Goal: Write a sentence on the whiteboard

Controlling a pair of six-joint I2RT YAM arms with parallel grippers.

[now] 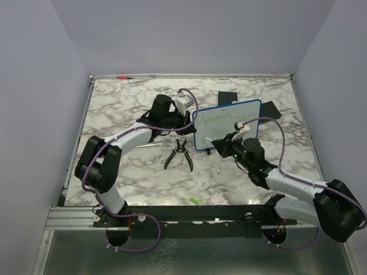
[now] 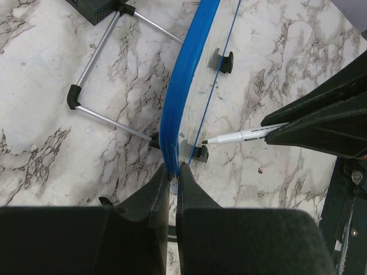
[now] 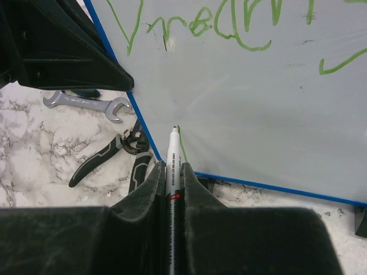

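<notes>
Two arms meet at the whiteboard point(image 1: 213, 130), which stands tilted on small black feet right of centre on the marble table point(image 1: 143, 183). Left arm: stretched forward and bent inward, with the left claw point(image 2: 173, 172) pinched tight on the board's blue frame at its left edge. Right arm: elbow low and forearm angled up and left, with the right claw point(image 3: 171, 167) clamped fully on a marker point(image 3: 171, 150), its tip aimed at the board's lower left corner. The sentence point(image 3: 218, 23), a green scrawl, runs across the upper face. The right wrist view shows a short green stroke beside the tip; whether the tip touches the board cannot be told. Only the left wrist view shows the board edge-on, with metal rods point(image 2: 109, 117) on the table behind it and the marker on the writing side. Pliers point(image 1: 179, 153) and a wrench point(image 3: 86, 103) lie just left of the lower corner. Black pads point(image 1: 226, 96) sit close behind the top edge. Bare marble lies between the board and the arm bases, with a small green piece point(image 1: 194, 200) near the front edge.
</notes>
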